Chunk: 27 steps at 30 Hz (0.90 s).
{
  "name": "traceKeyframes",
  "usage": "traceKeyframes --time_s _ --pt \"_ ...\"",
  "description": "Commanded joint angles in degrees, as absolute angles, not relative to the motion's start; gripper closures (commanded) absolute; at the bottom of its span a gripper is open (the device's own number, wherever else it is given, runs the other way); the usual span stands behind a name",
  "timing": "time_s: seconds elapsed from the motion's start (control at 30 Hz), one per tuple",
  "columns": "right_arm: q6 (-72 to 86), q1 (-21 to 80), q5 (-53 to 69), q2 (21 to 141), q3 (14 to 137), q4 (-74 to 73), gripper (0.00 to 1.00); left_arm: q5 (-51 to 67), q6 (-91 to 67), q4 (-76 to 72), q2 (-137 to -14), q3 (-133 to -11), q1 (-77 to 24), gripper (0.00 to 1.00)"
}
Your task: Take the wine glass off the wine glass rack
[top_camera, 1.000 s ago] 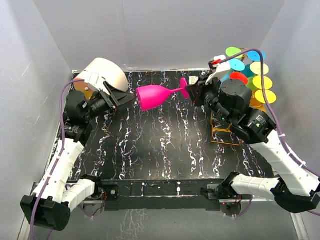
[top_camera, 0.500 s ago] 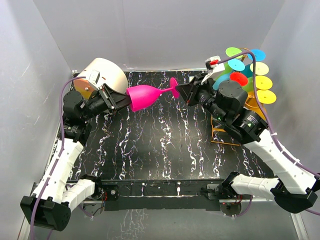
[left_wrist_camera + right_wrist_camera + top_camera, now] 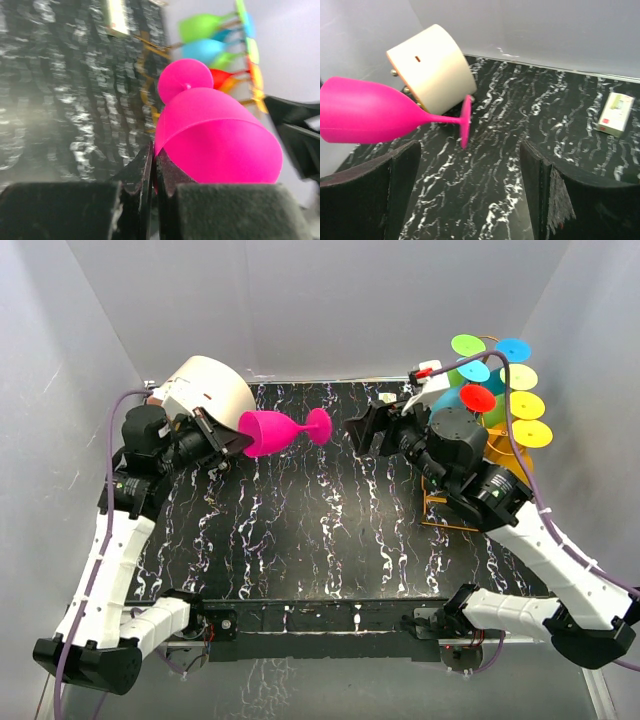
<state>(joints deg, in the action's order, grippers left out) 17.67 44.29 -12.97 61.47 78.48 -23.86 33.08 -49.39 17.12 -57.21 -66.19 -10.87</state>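
**Pink glass held sideways, off the rack**

Pink and lying horizontal in the air, the glass [image 3: 272, 432] hangs over the back left of the table [image 3: 330, 540], just in front of the cream drum [image 3: 205, 390]. Its bowl points left and its round foot points right. The left gripper [image 3: 232, 440] holds it at the mouth of the bowl. In the left wrist view the two black fingers [image 3: 137, 175] are pressed almost together, with the thin rim of the glass [image 3: 215, 135] pinched between them.

The right gripper [image 3: 358, 430] sits just to the right of the foot, near it but apart. Its fingers [image 3: 370, 190] stand wide with nothing between them. From the right wrist the glass [image 3: 365, 117] shows beyond them, with the drum [image 3: 432, 67] behind it and a small white box [image 3: 616, 114] lying on the marbled top at the right.

The rack [image 3: 440, 524] stands at the back right, partly hidden by the right arm and well apart from the pink glass. Other glasses hang on it, with feet in green [image 3: 466, 343], blue [image 3: 512, 348], yellow [image 3: 520, 377] and red [image 3: 478, 397].
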Motion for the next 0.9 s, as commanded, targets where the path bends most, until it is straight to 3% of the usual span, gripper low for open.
traceKeyframes --time_s 0.0,0.17,0.27,0.87 --pt "11.3 44.4 -22.1 58.0 80.2 -26.0 0.22 10.4 -31.3 44.6 -58.3 -73.7 -10.7 1.0" --pt "6.2 44.4 -27.9 56.0 80.8 -27.4 0.21 -8.8 -22.1 59.1 -62.3 -76.0 -10.7 1.0" --pt "4.5 44.4 -29.6 55.3 81.1 -27.6 0.21 -14.1 -19.6 60.6 -63.4 -74.5 -10.6 1.0" --pt "-1.7 44.5 -35.0 58.5 85.8 -36.1 0.21 -11.3 -19.4 52.7 -74.1 -67.5 -5.6 1.0"
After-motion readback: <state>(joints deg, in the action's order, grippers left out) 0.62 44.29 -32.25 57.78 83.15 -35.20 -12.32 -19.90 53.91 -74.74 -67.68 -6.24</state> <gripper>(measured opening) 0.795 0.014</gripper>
